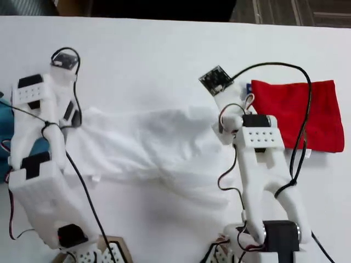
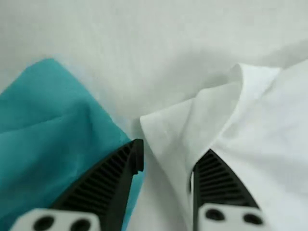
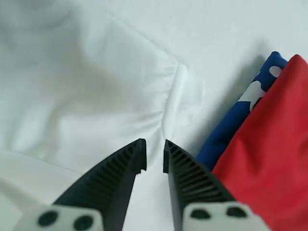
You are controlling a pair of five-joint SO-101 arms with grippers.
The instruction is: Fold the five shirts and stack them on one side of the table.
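Between left tool [image 2: 173,154] and right tool [image 3: 153,149] stretches the white shirt [image 1: 148,142].

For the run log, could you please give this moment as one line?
left tool open at white shirt edge, beside teal shirt | right tool at its other end | red shirt on blue cloth

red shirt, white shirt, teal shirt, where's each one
red shirt [image 1: 296,112]: high view, middle of its folded top face
white shirt [image 1: 159,142]: high view, middle of its rumpled body
teal shirt [image 2: 43,130]: left wrist view, flat middle of the cloth
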